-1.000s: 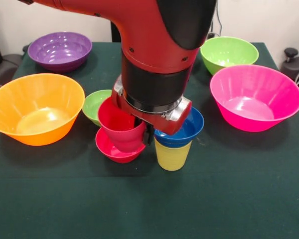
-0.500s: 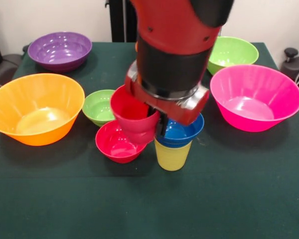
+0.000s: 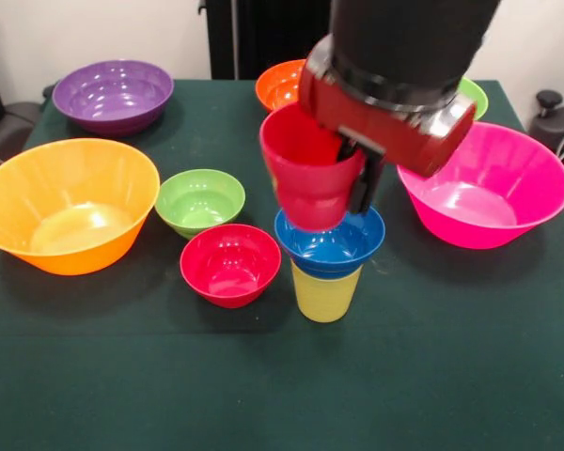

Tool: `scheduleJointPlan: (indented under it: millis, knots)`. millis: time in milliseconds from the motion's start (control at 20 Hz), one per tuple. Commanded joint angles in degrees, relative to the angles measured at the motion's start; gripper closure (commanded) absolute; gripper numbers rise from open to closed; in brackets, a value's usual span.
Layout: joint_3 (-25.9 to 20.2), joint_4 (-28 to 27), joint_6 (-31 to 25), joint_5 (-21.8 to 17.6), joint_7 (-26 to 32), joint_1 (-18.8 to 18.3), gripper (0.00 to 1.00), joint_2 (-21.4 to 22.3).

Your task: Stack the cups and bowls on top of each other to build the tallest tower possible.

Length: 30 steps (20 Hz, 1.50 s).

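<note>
— Since a moment ago my arm has swung up and over: the red cup [image 3: 310,178] has left the small red bowl [image 3: 230,265] and now hangs above the small blue bowl [image 3: 331,242].

— What can't you see?

— Plenty. My arm's wrist covers most of the medium green bowl [image 3: 471,92] at the back, part of the medium orange bowl [image 3: 280,85] and the pink bowl's [image 3: 479,183] left rim. The arm itself is cut off at the top.

— And the hand [image 3: 352,178]?

— I see it closed on the red cup's rim: one dark finger [image 3: 363,183] runs down the cup's outer wall; the other I can't make out, probably inside. The cup is tilted, mouth leaning toward the camera.

— Is it touching the blue bowl?

— I can't tell; its base overlaps the bowl's far rim. The blue bowl sits on the upright yellow cup [image 3: 325,293] on the tabletop [image 3: 432,376].

— The rest?

— Small green bowl [image 3: 200,201], large orange-yellow bowl [image 3: 68,205] and purple bowl [image 3: 114,94] stand apart, unstacked.
</note>
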State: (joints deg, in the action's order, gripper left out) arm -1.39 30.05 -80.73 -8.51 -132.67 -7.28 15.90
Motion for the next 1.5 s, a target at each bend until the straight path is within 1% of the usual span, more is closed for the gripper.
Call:
scheduleJointPlan:
  millis: [50,150,300,800,1050,1300,1500]
  knots:
    - [0.67,13.26,4.4,1.42,-14.32,2.72,1.0,3.16]
    - [1.54,17.32,7.48,2.12,-16.21,4.06,1.0,4.66]
    - [2.64,19.76,10.47,2.9,-17.41,5.15,1.0,4.9]
    - [5.2,21.84,17.47,4.86,-18.44,7.11,1.0,2.71]
    - [6.28,22.51,20.74,4.88,-18.04,7.35,1.0,1.49]
    - [7.14,24.02,22.78,5.35,-16.65,7.41,1.0,2.01]
    - [7.57,25.2,23.25,5.95,-15.48,7.29,1.0,2.93]
